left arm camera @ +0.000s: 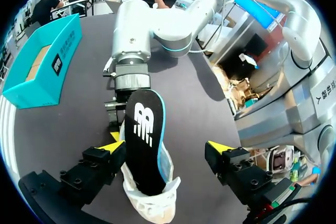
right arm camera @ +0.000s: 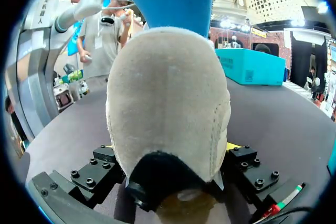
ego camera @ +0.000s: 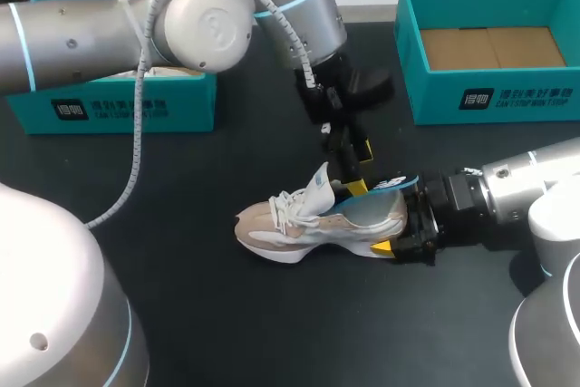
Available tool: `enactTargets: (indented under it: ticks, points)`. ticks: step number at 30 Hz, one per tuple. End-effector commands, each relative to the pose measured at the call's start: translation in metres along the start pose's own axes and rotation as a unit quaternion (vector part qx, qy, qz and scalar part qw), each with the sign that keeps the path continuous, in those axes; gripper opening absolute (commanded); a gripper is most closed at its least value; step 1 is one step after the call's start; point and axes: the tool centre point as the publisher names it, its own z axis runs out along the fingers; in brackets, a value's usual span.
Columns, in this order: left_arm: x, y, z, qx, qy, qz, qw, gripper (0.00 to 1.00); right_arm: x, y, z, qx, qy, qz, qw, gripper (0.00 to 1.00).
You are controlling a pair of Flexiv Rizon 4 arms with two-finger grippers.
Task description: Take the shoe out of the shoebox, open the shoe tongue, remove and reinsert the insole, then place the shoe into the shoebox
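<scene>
Dark table (ego camera: 227,314): shoe (ego camera: 308,224) upright mid-table; left shoebox (ego camera: 136,106) and right shoebox (ego camera: 507,97), teal, along far edge.

I count one shoe (ego camera: 313,224) and one insole (left arm camera: 144,145). Two teal boxes: left shoebox (ego camera: 127,108), right shoebox (ego camera: 435,97). Two grippers: left gripper (ego camera: 357,168), right gripper (ego camera: 399,217).

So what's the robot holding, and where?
The right gripper holds the beige-white sneaker by its heel. The left gripper, open around the black insole, holds nothing.
</scene>
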Motion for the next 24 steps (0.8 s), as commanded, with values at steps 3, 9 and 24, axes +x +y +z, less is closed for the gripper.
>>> enactTargets:
  ticks: [3, 9, 24]
  points:
    - [-0.005, 0.001, 0.007, -0.011, -0.033, -0.002, 0.999, 1.00, 0.000, -0.004, 0.003, 0.000, 0.000, 0.000, 1.000, 0.00]
    - [-0.016, -0.001, 0.022, -0.007, -0.125, -0.010, 0.992, 1.00, 0.000, -0.004, 0.003, 0.000, 0.000, 0.000, 1.000, 0.00]
    - [-0.025, 0.004, 0.044, 0.006, -0.234, 0.010, 0.972, 1.00, 0.000, -0.004, 0.003, 0.000, 0.000, 0.000, 1.000, 0.00]
